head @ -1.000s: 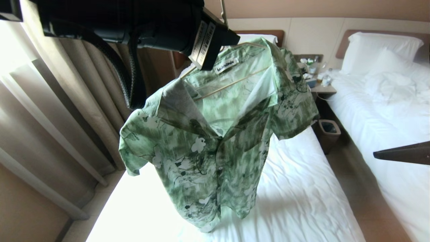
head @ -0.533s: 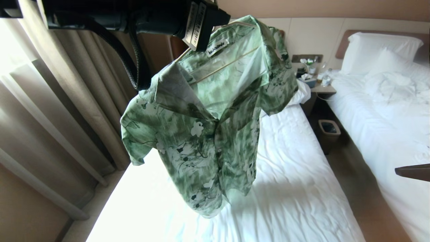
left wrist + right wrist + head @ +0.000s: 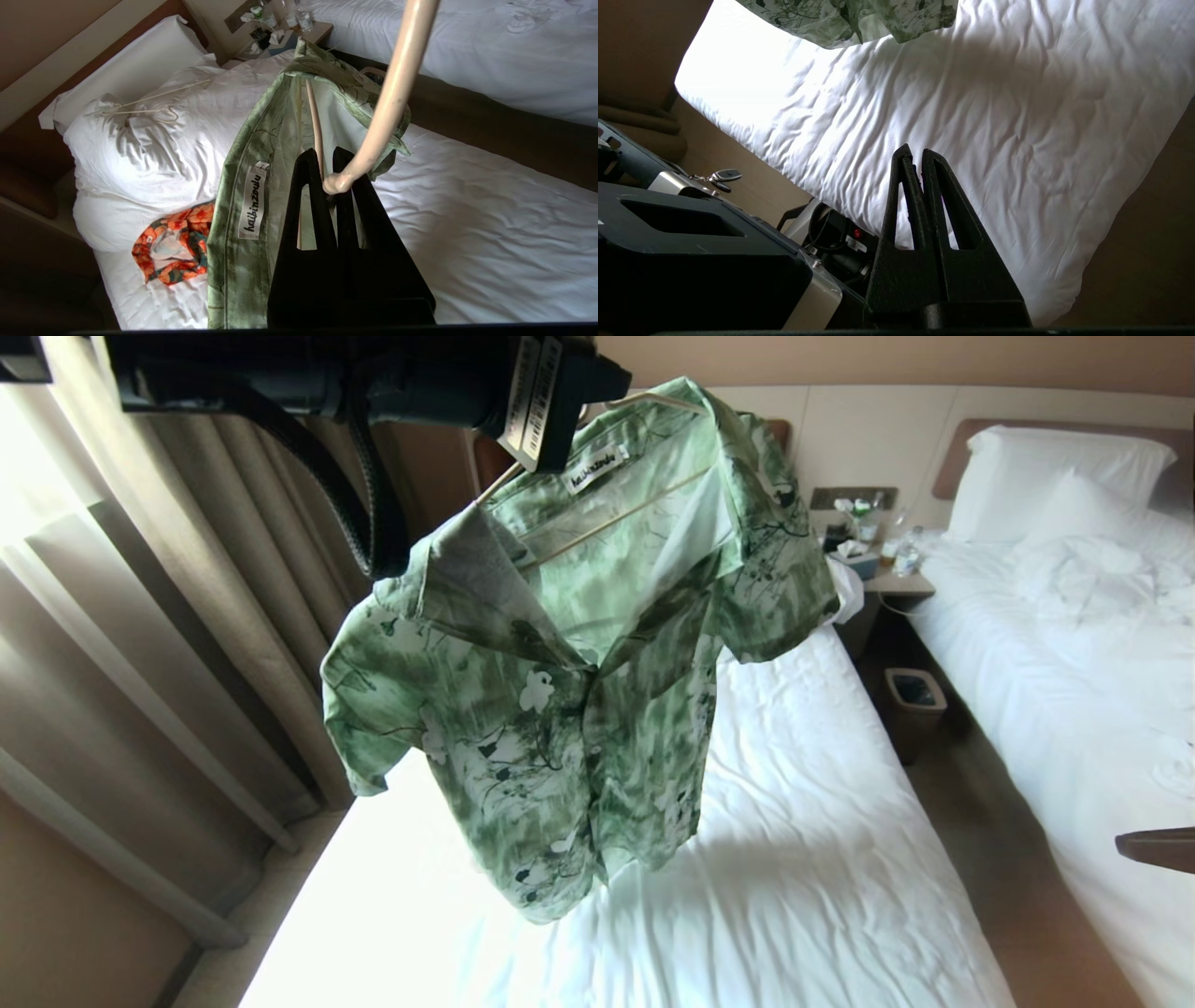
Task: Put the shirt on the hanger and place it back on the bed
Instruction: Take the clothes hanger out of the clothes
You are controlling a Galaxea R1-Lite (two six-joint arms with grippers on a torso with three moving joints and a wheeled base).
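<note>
Green shirt [image 3: 569, 672] hangs on hanger [image 3: 387, 93], pinched at its neck by my left gripper [image 3: 327, 175]; long axis vertical, bed [image 3: 822, 896] directly below. Right gripper [image 3: 915, 156] closed, empty, near edge.

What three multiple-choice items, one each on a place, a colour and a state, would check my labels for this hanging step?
1. Where is the shirt?
A. Flat on the bed
B. Hanging in the air above the bed
C. On the floor

2. What colour is the small garment lying by the pillow?
A. Orange with dark green
B. Plain blue
C. Black

3. What is the left hand doing?
A. Open, empty
B. Shut on the hanger
C. Shut on a sleeve

Answers:
1 B, its hem hangs clear of the sheet in the head view.
2 A, the left wrist view shows the orange print.
3 B, its fingers close around the hanger's neck; the right hand is shut and empty.
</note>
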